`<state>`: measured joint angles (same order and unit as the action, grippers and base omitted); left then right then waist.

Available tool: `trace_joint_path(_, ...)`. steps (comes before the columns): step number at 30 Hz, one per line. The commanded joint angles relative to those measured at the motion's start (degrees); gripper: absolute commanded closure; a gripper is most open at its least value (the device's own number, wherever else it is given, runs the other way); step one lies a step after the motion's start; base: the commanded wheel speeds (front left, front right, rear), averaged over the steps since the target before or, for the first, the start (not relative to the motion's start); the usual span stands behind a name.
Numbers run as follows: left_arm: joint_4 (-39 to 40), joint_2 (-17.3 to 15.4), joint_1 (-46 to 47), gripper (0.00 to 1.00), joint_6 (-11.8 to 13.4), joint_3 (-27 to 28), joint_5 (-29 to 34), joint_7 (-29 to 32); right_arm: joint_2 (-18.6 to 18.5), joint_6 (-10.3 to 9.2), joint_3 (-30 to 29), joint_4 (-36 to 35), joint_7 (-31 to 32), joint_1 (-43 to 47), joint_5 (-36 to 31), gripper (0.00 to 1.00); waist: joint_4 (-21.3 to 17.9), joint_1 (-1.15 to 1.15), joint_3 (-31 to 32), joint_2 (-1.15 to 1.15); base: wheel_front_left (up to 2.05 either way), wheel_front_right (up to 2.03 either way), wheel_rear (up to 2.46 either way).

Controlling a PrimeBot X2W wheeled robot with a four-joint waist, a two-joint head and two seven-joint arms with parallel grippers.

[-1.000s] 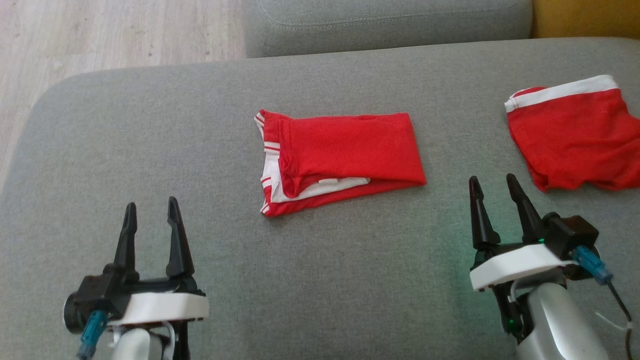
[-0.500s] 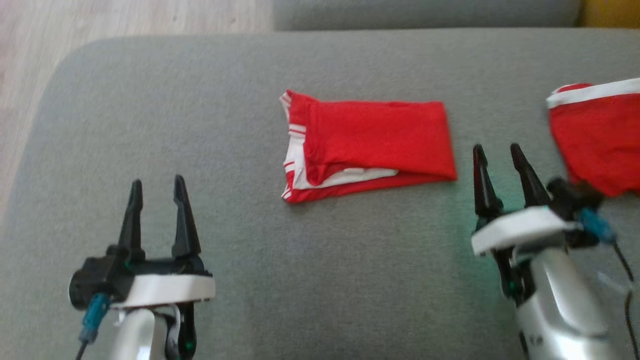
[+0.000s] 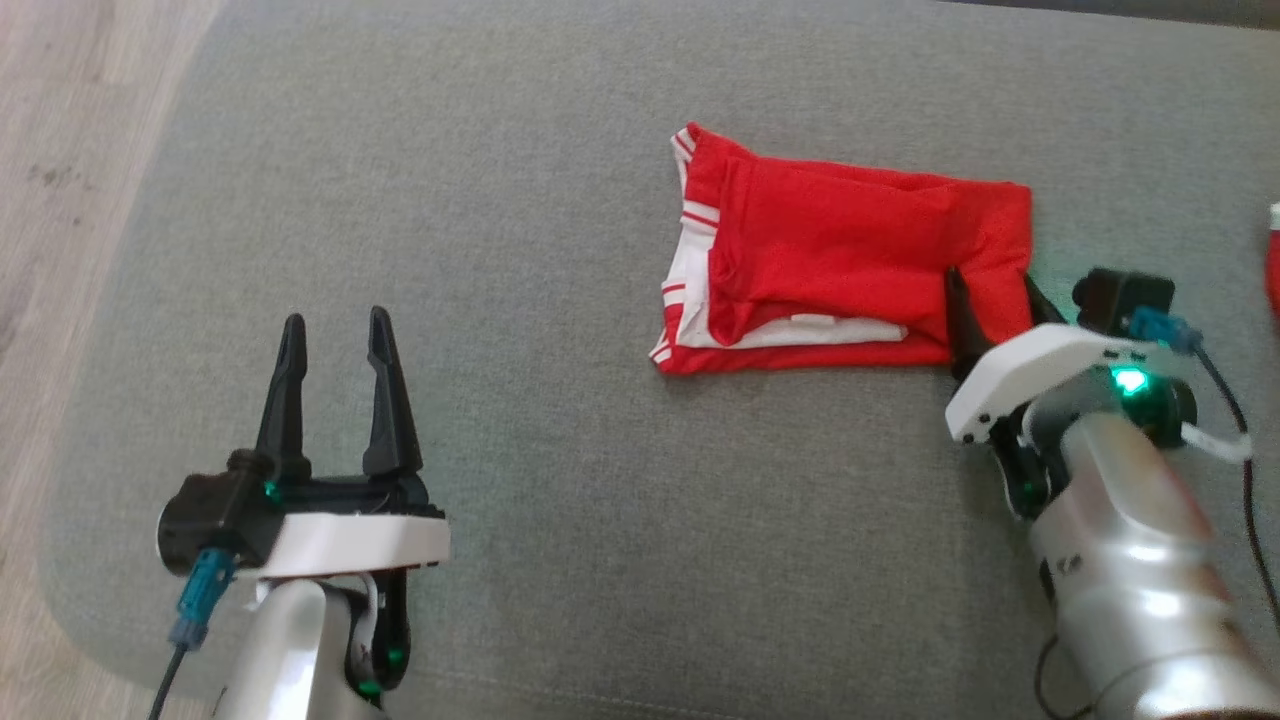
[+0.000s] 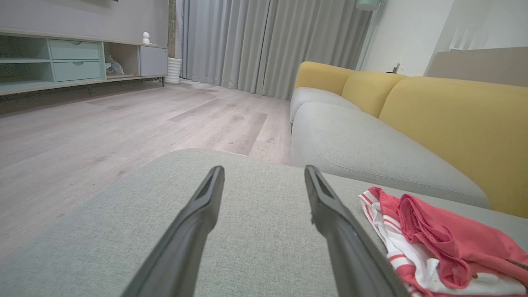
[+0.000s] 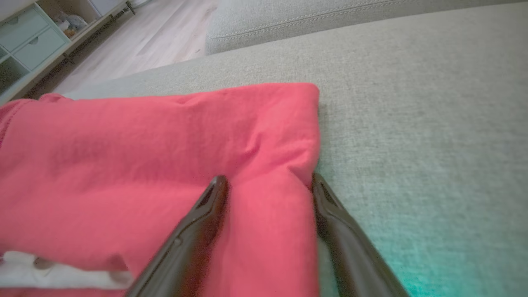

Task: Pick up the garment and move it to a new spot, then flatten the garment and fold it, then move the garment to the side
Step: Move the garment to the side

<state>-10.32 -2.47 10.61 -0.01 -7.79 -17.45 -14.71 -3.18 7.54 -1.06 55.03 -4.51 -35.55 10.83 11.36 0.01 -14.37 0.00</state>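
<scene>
red white-striped garment [image 3: 850, 270], grey cushion [image 3: 520, 200]

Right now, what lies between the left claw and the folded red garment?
Only bare grey sofa cushion: nothing lies between the open left claw and the folded red garment. The head view shows this stretch plainly.

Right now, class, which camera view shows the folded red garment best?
The head view: nearly all the folded red garment lies in it, striped waistband included. The right wrist view gives one corner close up; the left wrist view, the striped end sideways.
</scene>
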Motion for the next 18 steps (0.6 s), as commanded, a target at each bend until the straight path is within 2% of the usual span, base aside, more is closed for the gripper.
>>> trace_joint_path(1, 1.8, -0.4, 2.2, 0.0, 0.1, 1.4, -0.3, -0.3, 0.3, -0.05, 1.6, 0.0, 0.5, -1.5, -0.9, 0.0, 0.5, -0.01, -0.5, 0.0, 0.0, 0.0, 0.0)
trace_joint_path(5, 1.9, -0.4, 2.9, 0.0, 0.1, 1.6, -0.4, -0.3, 0.3, -0.05, 2.6, 5.3, 0.7, -3.1, -2.6, 0.0, 0.8, -0.01, -0.6, 0.0, 0.0, 0.0, 0.0)
trace_joint_path(6, 1.9, -0.4, 3.0, 0.0, 0.1, 1.7, -0.3, -0.3, 0.3, -0.05, 2.9, 6.4, 0.6, -3.5, -2.6, 0.07, 0.8, -0.01, -0.6, 0.0, 0.0, 0.0, 0.0)
trace_joint_path(7, 1.8, -0.4, 3.2, 0.0, 0.1, 1.7, -0.3, -0.3, 0.3, -0.05, 3.1, 7.2, 0.4, -3.8, -2.4, 0.65, 0.7, -0.01, -0.6, 0.0, 0.0, 0.0, 0.0)
trace_joint_path(8, 1.8, -0.4, 3.2, 0.0, 0.1, 1.7, -0.2, -0.3, 0.3, -0.05, 3.5, 7.9, -0.1, -4.2, -2.1, 1.0, 0.6, -0.01, -0.4, 0.0, 0.0, 0.0, 0.0)
trace_joint_path(18, 1.2, -0.4, 1.9, 0.0, -0.4, 1.4, 1.1, -0.3, 0.3, -0.05, 7.7, 8.0, -8.1, -5.6, -4.1, 1.0, -3.6, -0.01, 3.4, 0.0, 0.0, 0.0, 0.0)
